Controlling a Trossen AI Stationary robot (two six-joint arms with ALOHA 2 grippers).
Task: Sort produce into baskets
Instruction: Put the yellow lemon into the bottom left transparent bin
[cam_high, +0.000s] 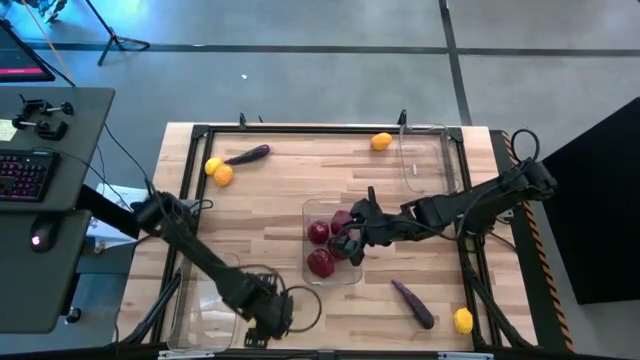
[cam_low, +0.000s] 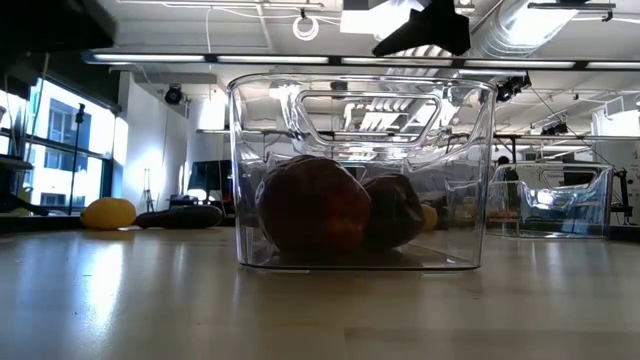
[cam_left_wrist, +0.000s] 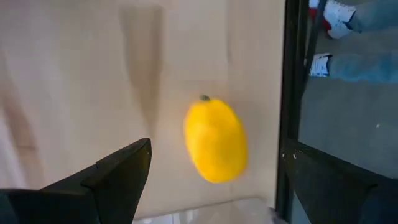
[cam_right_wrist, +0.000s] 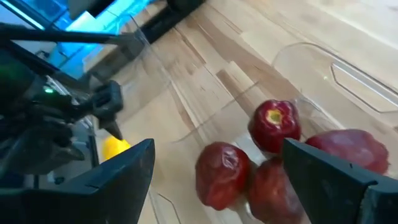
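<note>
Right gripper (cam_high: 350, 237) hangs over the middle clear bin (cam_high: 306, 212) near the table's center, its fingers spread wide with nothing between them, as the right wrist view shows. Four dark red round fruits lie in that bin (cam_right_wrist: 273, 124), packed close together; from the low view two of them show through its front wall (cam_low: 312, 205). Left gripper (cam_high: 268, 318) sits at the near edge of the wooden table (cam_high: 290, 180), to the right of a second clear bin (cam_high: 195, 310), and its fingers are also spread, with a yellow lemon-like fruit (cam_left_wrist: 216, 140) lying on the wood between and beyond them, not touched. A third clear bin (cam_high: 425, 160) stands empty at the far right side. Outside the bins, the high view shows two purple eggplants: one at the far left (cam_high: 248, 154) and one toward the near right (cam_high: 413, 303). Loose citrus there counts five: the yellow one under the left gripper, a yellow one (cam_high: 212, 166) touching an orange one (cam_high: 223, 176) just beside the far-left eggplant, an orange one (cam_high: 381, 142) at the far edge near the third bin, and a yellow one (cam_high: 462, 320) at the near right corner.
</note>
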